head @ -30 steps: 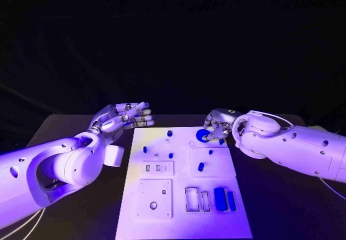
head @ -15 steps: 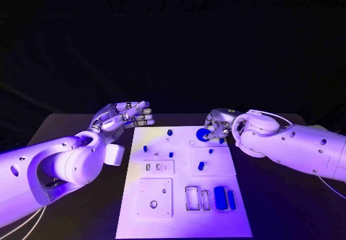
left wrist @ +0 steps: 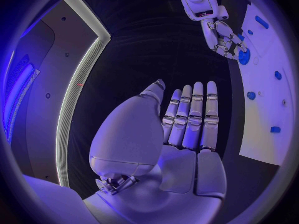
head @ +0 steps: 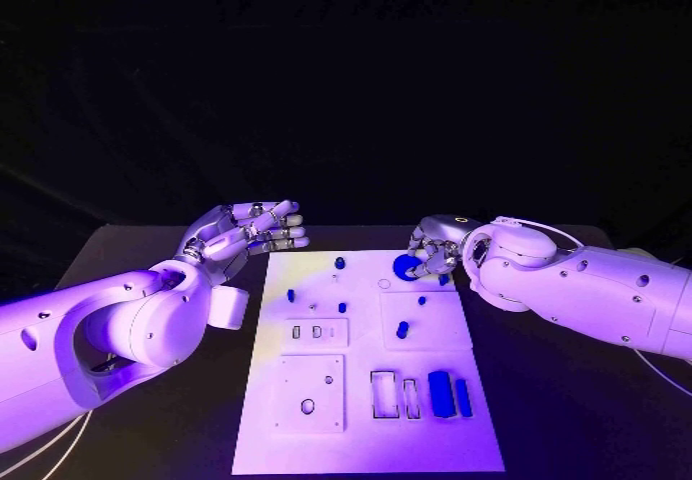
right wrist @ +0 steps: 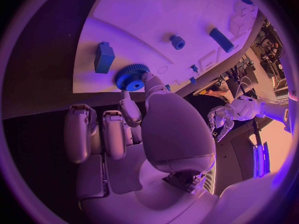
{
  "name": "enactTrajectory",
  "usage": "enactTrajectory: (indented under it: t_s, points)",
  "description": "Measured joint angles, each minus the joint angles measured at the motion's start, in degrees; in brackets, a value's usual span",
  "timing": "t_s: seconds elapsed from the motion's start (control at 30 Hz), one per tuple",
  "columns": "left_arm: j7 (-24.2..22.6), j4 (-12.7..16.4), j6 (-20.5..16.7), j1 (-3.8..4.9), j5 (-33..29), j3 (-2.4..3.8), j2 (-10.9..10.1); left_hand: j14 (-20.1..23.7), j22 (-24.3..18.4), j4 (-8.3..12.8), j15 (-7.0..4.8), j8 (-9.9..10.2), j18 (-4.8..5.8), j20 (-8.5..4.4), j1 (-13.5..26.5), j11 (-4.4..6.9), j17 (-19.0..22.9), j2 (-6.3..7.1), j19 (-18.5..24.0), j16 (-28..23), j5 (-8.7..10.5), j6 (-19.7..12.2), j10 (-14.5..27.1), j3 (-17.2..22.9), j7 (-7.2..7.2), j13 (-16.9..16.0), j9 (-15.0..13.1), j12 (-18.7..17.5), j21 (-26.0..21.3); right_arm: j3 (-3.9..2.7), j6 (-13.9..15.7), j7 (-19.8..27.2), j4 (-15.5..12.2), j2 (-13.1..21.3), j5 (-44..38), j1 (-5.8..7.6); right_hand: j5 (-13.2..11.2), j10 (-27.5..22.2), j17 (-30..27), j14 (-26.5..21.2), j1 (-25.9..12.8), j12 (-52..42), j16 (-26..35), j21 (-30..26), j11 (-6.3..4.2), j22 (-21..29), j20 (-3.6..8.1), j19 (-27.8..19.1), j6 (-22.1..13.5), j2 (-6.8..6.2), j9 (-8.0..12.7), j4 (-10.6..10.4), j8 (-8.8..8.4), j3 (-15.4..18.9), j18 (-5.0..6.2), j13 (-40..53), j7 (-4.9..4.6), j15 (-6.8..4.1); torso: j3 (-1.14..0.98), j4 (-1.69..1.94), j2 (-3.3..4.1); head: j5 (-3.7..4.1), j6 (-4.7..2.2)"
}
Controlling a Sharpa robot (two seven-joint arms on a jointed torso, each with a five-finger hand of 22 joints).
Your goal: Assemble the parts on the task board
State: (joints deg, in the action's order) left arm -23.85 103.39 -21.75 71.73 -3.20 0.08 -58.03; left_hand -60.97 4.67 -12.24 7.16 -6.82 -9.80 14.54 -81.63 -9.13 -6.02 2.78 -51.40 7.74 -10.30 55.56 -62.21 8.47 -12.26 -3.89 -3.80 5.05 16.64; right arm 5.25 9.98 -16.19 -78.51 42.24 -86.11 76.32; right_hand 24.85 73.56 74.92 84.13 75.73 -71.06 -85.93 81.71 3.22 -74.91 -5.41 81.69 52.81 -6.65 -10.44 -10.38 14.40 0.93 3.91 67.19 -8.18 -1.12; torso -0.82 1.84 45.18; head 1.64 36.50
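Note:
The white task board [head: 433, 440] lies in the middle of the table. My right hand [head: 436, 252] pinches a blue gear [head: 405, 267] over the board's far right part; the right wrist view shows the gear [right wrist: 131, 77] between thumb and a finger, close to the board [right wrist: 162, 10]. I cannot tell whether the gear touches the board. My left hand [head: 253, 232] is raised left of the board's far corner and holds nothing, its fingers [left wrist: 190, 119] straight and together. The left wrist view also catches the right hand [left wrist: 221, 35] with the gear [left wrist: 243, 56].
Small blue pegs [head: 340, 264] [head: 290, 297] [head: 402, 330] stand on the board. Two blue blocks [head: 440, 395] [head: 463, 397] sit beside empty slots near its front right. A blue block [right wrist: 104, 57] and a long blue piece [right wrist: 222, 40] lie near the gear. Black table [head: 577, 420] surrounds the board.
The left hand has stayed in place. The right hand with the gear has barely moved.

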Motion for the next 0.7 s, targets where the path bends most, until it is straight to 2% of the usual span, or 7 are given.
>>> enactTrajectory:
  t_s: [0.1,0.2,0.23,0.4,0.57,0.67,0.7]
  points:
    - [0.02,0.0,0.01,0.0,0.0,0.0,0.0,0.0,0.0,0.0,0.0,0.0,0.01,0.0,0.0,0.0,0.0,0.0,0.0,0.0,0.0,0.0,0.0,0.0,0.0,0.0,0.0,0.0,0.0,-0.03,-0.06,0.01,0.07,-0.09,-0.04,-0.01,0.0,0.36,0.0,0.0,0.52,-0.51,0.0,0.27,-0.04,0.0,0.0,0.0,0.0,0.07,-0.09,0.0,0.25,0.0,0.0,0.34,0.0,0.0,0.0,0.0,0.01,0.0,0.09]
    - [0.03,0.0,0.02,0.0,0.0,0.0,-0.01,0.0,0.0,0.0,0.0,0.0,0.0,0.0,0.0,0.0,0.0,0.0,0.0,0.0,0.0,0.0,0.0,0.0,0.0,0.0,0.0,0.0,0.0,-0.04,-0.06,0.01,0.14,-0.16,-0.14,-0.04,0.0,0.67,0.0,0.0,1.17,-1.06,-0.31,0.5,-0.25,0.01,0.02,0.3,0.28,0.72,-0.2,-0.16,0.88,-0.16,-0.09,0.91,0.28,0.0,0.0,0.0,0.01,0.03,0.14]
    - [0.04,0.0,0.02,0.0,0.0,0.0,-0.01,0.0,0.0,0.0,0.0,0.0,0.0,0.0,0.0,0.0,0.01,0.0,0.0,0.0,0.0,0.0,0.0,0.0,0.0,0.0,0.0,0.0,0.0,-0.05,-0.06,0.01,0.14,-0.17,-0.2,-0.04,0.0,0.97,0.0,0.0,1.54,-1.41,-0.31,0.75,-0.31,0.01,0.03,0.65,0.47,1.1,-0.3,-0.14,1.13,-0.5,-0.72,1.21,0.48,0.0,0.0,0.0,0.01,0.03,0.15]
    - [0.07,0.0,0.03,0.0,0.0,0.0,-0.04,0.0,0.01,0.0,0.0,0.0,0.0,0.0,0.0,0.0,0.01,0.0,0.0,0.0,0.0,0.0,0.0,0.0,0.0,0.0,0.0,0.0,0.0,-0.05,0.17,0.01,0.03,-0.18,-0.62,-0.11,-3.34,2.83,-0.01,-0.04,2.95,-3.42,-0.66,1.5,-0.99,0.01,0.52,1.56,2.4,2.5,-0.31,0.06,1.72,-2.79,-0.88,3.63,1.11,-0.04,0.0,0.02,0.01,0.04,0.2]
    - [0.11,-0.06,0.04,0.0,0.0,0.0,-0.04,0.0,0.01,0.0,0.0,0.22,0.01,0.0,0.0,0.0,0.01,0.0,0.0,0.0,0.0,0.0,0.0,0.0,0.0,0.0,0.0,0.0,0.0,0.04,1.05,0.0,-0.35,-0.09,-1.15,-0.28,-3.66,4.02,-0.01,-0.19,3.85,-4.77,-1.3,2.46,-1.54,-0.04,0.83,1.87,3.18,2.81,-0.32,0.03,2.15,-4.61,-0.89,5.4,0.85,-0.64,-0.01,0.04,0.01,0.04,0.2]
    - [0.13,-0.12,0.05,0.0,0.0,0.0,-0.03,0.0,0.01,0.0,0.0,0.22,0.0,0.0,0.0,0.0,0.01,0.0,0.0,0.0,0.0,0.0,0.0,0.0,0.0,0.0,0.0,0.0,0.0,0.15,1.89,-0.07,-0.82,0.01,-1.72,-0.4,-3.81,4.51,-0.01,-0.2,4.1,-5.36,-1.56,2.85,-1.83,-0.04,1.02,2.05,3.25,2.85,-0.32,0.09,2.15,-5.31,-0.89,6.17,0.78,-0.65,-0.01,0.04,0.01,0.04,0.17]
    - [0.14,-0.15,0.06,0.0,0.0,0.0,-0.02,0.0,0.01,0.0,0.0,0.22,0.0,0.0,0.0,0.0,0.01,0.0,0.0,0.0,0.0,0.0,0.0,0.0,0.0,0.0,0.0,0.0,0.0,0.18,2.27,-0.11,-1.06,0.05,-1.99,-0.46,-3.89,4.73,-0.01,-0.2,4.1,-5.56,-1.64,2.9,-1.64,-0.03,1.02,2.05,3.25,2.85,-0.31,0.09,2.15,-5.32,-0.89,6.38,0.77,-0.64,-0.01,0.04,0.01,0.04,0.14]
